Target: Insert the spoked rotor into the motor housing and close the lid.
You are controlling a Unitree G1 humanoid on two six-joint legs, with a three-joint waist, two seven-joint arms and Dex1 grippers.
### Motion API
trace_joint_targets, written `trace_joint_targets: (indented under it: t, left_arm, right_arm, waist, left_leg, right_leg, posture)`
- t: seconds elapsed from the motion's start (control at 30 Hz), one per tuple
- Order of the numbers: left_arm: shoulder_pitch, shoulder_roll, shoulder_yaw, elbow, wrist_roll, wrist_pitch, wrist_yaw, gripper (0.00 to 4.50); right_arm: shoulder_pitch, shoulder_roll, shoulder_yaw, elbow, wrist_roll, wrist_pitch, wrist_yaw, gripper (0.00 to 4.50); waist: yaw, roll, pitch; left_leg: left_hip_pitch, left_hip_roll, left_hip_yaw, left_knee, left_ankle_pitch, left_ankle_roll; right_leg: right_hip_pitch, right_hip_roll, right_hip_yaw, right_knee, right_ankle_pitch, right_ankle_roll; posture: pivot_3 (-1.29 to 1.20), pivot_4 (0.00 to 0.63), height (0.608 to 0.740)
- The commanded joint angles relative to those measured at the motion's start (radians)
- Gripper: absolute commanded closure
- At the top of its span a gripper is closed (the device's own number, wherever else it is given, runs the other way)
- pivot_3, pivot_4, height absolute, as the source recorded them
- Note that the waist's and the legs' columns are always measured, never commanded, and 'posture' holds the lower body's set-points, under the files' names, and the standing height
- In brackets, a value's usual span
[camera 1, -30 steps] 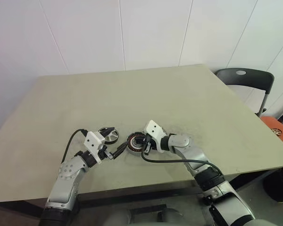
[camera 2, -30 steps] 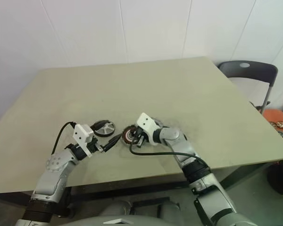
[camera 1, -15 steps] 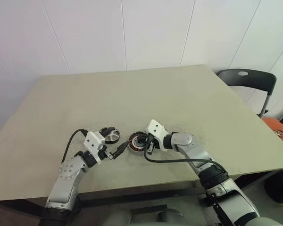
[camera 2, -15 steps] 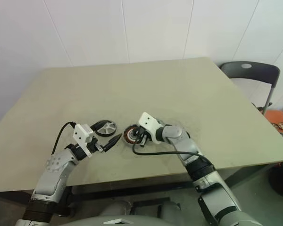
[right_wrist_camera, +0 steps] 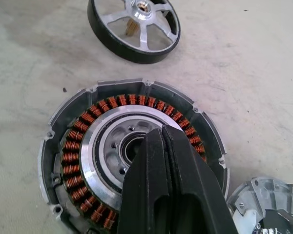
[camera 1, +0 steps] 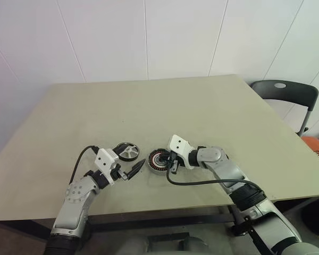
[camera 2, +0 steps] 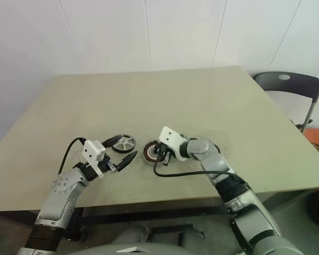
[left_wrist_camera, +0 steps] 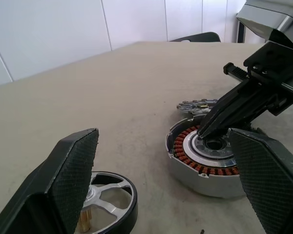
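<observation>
Right jaws [right_wrist_camera: 158,141]: my two black fingers are pressed together with nothing between them; their tips sit over the pale centre hub of the motor housing, at the hole in the middle. I cannot tell if the tips touch the hub.
Left jaws [camera 1: 133,170]: spread wide and empty, held level just above the bench, pointing toward the motor housing and short of it.
Motor housing [right_wrist_camera: 112,156]: lies flat on the bench near the front edge, open side up, the ring of copper-brown windings bare around the silver hub and a grey notched metal rim around that.
Lid: the small flat grey disc lies on the bench just beside the motor housing, on its far side as my left wrist sees it; at the edge of my right wrist view [right_wrist_camera: 266,204] it is close by the housing rim, not inside it.
Spoked rotor: the black-rimmed ring with silver spokes lies flat on the bench to my left of the housing, apart from it, near my left jaws.
Bench [camera 1: 149,106]: pale matte top with faint dark scuffs around the parts.
Chair [camera 1: 284,93]: dark seat beyond the bench's right corner.
</observation>
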Motion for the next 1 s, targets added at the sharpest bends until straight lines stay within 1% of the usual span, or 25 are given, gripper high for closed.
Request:
trace_joint_targets:
  t: [0.03,0.23,0.33,0.47,0.53,0.63,0.77,0.9,1.0]
  left_arm:
    - [-0.015,0.004,0.000,-0.018,0.000,-0.007,-0.003,0.00]
    - [-0.016,0.003,-0.002,-0.018,0.001,-0.007,-0.004,0.00]
    - [-0.019,0.001,-0.005,-0.018,0.002,-0.005,-0.003,0.00]
    - [-0.020,0.001,-0.006,-0.017,0.002,-0.006,-0.004,0.00]
    - [-0.022,0.001,-0.006,-0.016,0.001,-0.006,-0.006,0.00]
    - [-0.026,0.001,-0.006,-0.013,0.001,-0.005,-0.007,0.00]
    - [-0.035,-0.003,-0.010,-0.006,0.002,-0.004,-0.008,0.00]
    - [-0.041,-0.004,-0.008,-0.002,0.003,-0.004,-0.009,0.00]
    - [-0.042,-0.005,-0.009,-0.001,0.004,-0.004,-0.006,0.00]
  right_arm:
    - [0.052,-0.077,0.042,0.075,-0.084,0.099,0.016,4.48]
    - [0.054,-0.122,0.058,0.038,-0.075,0.103,0.080,4.48]
    - [0.062,-0.156,0.080,0.000,-0.075,0.099,0.138,4.48]
    - [0.052,-0.146,0.087,-0.034,-0.081,0.097,0.136,4.48]
    - [0.039,-0.140,0.103,-0.046,-0.109,0.084,0.127,4.48]
    - [-0.001,-0.108,0.124,-0.043,-0.143,0.058,0.111,4.48]
    - [-0.081,-0.083,0.197,-0.007,-0.235,-0.025,0.119,4.48]
    - [-0.162,-0.100,0.266,0.035,-0.310,-0.141,0.188,4.48]
    - [-0.212,-0.088,0.280,0.063,-0.327,-0.208,0.229,4.48]
  waist:
    - [0.000,0.001,-0.001]
    - [0.012,0.002,-0.003]
    - [0.034,0.002,-0.003]
    - [0.037,0.001,-0.003]
    - [0.035,0.001,-0.003]
    - [0.027,0.001,-0.003]
    - [0.014,0.001,-0.003]
    - [-0.006,0.002,-0.002]
    - [-0.007,0.002,-0.002]
  left_leg:
    - [-0.001,0.000,0.000,0.000,0.000,0.000]
    - [-0.005,0.000,0.000,0.000,-0.002,0.004]
    - [-0.005,0.000,0.000,-0.001,-0.003,0.006]
    - [-0.006,0.000,0.001,-0.001,-0.004,0.007]
    - [-0.006,0.000,0.001,-0.001,-0.004,0.007]
    - [-0.006,0.000,0.001,-0.002,-0.004,0.007]
    - [-0.005,0.003,0.004,-0.003,-0.004,0.007]
    - [-0.004,0.005,0.005,-0.002,-0.004,0.007]
    - [-0.004,0.005,0.005,-0.003,-0.004,0.006]
  right_leg:
    - [0.000,0.000,-0.001,-0.002,0.000,0.000]
    - [0.000,0.000,-0.001,-0.009,0.002,0.003]
    - [-0.002,0.000,-0.001,-0.010,0.002,0.003]
    - [-0.002,-0.001,-0.002,-0.011,0.002,0.003]
    - [-0.002,-0.001,-0.002,-0.011,0.002,0.004]
    - [-0.002,-0.001,-0.002,-0.011,0.001,0.004]
    - [-0.003,-0.001,-0.002,-0.009,0.001,0.004]
    - [-0.003,-0.001,-0.005,-0.008,0.002,0.004]
    - [-0.003,-0.001,-0.005,-0.008,0.002,0.004]
  posture:
    - [0.00,0.000,0.740]
    - [0.00,0.000,0.740]
    - [0.00,0.000,0.740]
    - [0.00,0.000,0.740]
    - [0.00,0.000,0.740]
    - [0.00,0.000,0.740]
    - [0.00,0.000,0.740]
    - [0.00,0.000,0.740]
    - [0.00,0.000,0.740]
